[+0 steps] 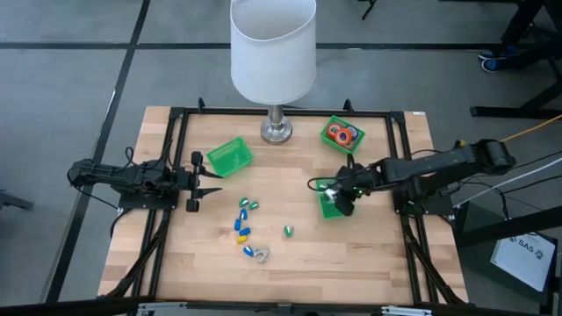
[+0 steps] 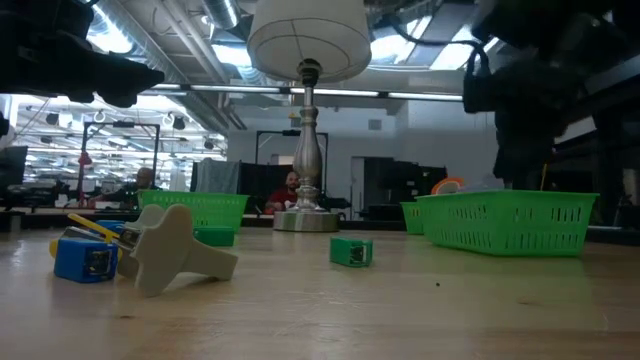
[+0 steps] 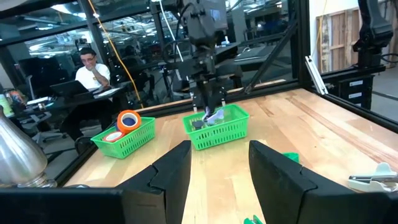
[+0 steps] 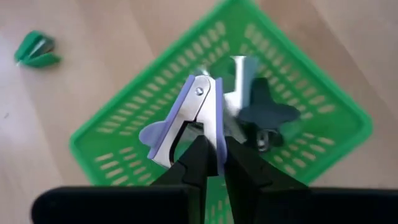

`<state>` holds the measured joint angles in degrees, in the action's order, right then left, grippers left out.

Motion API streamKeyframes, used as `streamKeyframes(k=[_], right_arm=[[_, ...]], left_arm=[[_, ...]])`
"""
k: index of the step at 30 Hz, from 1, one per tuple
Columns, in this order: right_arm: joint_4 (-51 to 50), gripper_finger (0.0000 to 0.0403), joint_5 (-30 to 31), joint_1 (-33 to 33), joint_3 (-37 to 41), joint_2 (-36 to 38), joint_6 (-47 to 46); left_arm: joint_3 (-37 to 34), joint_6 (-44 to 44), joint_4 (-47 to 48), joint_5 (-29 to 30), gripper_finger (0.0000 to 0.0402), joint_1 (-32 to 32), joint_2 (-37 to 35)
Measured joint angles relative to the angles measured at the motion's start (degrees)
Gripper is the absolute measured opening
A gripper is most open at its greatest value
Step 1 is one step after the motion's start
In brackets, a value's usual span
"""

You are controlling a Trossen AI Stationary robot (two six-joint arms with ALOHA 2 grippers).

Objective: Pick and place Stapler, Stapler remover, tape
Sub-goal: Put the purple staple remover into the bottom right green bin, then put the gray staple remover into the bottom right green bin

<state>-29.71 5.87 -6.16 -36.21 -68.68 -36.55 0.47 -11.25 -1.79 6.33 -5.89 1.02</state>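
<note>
My right gripper is over a green bin right of the table's middle, shut on a lavender-and-silver staple remover. A dark staple remover lies in that bin. Tape rolls lie in a second green bin at the far right. Another green bin sits far left of centre. Small blue and yellow staplers, green pieces and a silvery-grey claw remover lie loose on the wood. My left gripper waits open at the table's left, touching nothing. My right gripper pinches the lavender staple remover between its two fingers at the lavender edge of one jaw arm. The fingers come from above, pointing down. The remover hangs below them over the bin's inside; whether it touches the bin floor cannot be told.
A lamp with a white shade stands on a metal base at the far edge's middle. A black frame runs round the table. Bare wood lies along the near edge. A person sits beyond the table.
</note>
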Motion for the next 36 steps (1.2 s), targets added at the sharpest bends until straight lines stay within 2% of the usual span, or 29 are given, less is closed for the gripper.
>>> streamKeyframes(k=[3,12,20,27,31,36], right_arm=[[2.76,0.0041,3.4,0.98,2.04,0.9,-2.7],[4.5,0.0059,2.64,2.3,2.13,1.08,-3.56],[4.63,0.0134,2.18,2.3,2.13,1.08,-8.14],[3.9,0.0212,-1.48,2.3,1.61,0.94,-7.98],[-0.01,0.0242,-1.54,2.3,-2.14,-0.37,-6.39],[-6.39,0.0251,-1.21,2.3,-9.88,-4.04,-3.55]], left_arm=[[0.0,0.0,0.0,0.0,0.0157,0.0,-0.01],[0.02,0.0,0.01,0.0,0.0157,-0.02,-0.02],[0.01,0.0,0.0,0.0,0.0157,-0.01,-0.01],[0.0,0.0,0.01,0.0,0.0157,0.0,-0.02],[0.02,0.0,0.01,0.0,0.0157,-0.01,-0.01],[0.0,0.0,0.01,0.0,0.0157,0.0,0.0]])
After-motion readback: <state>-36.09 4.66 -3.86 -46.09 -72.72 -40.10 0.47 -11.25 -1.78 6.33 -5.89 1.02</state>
